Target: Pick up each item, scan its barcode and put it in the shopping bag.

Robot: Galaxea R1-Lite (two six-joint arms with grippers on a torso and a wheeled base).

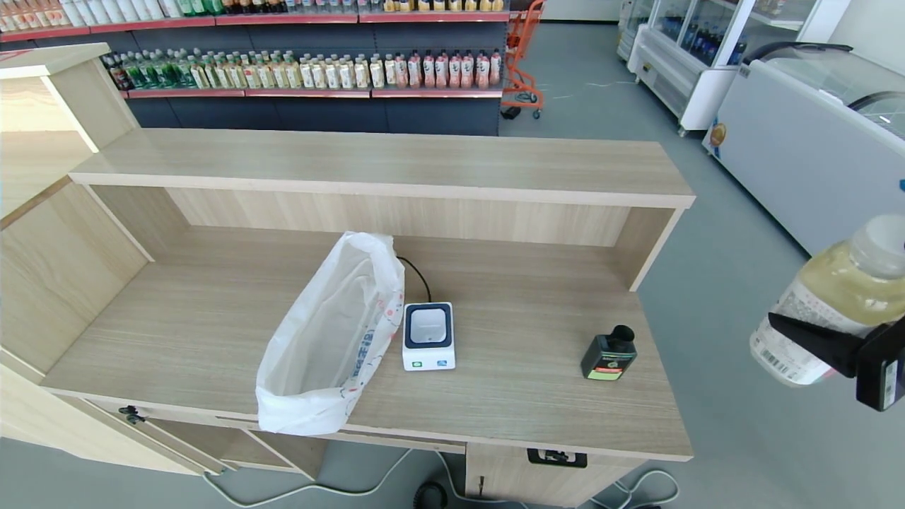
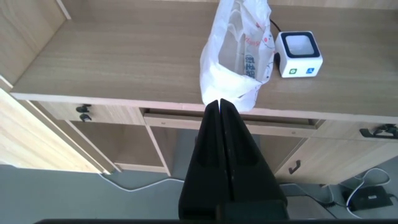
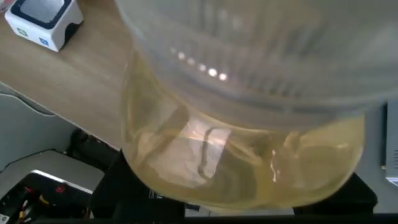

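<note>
Wooden counter (image 1: pixel 212 318) spans mid frame; white shopping bag (image 1: pixel 332 332) centre-left, mouth open; pale-yellow drink bottle (image 1: pixel 827 304) at right edge, off the counter, long axis lower left to upper right, cap up; right gripper (image 1: pixel 806 336) clamped across its lower body; scanner (image 1: pixel 428 336) well left of it, touching the bag; small dark bottle (image 1: pixel 608 353) between; left gripper (image 2: pixel 222 124) closed on nothing, before the bag.

Right pincer (image 1: pixel 820 341) grips bottle (image 1: pixel 841 290) (out aside); left pincer (image 2: pixel 221 107) closed.
</note>
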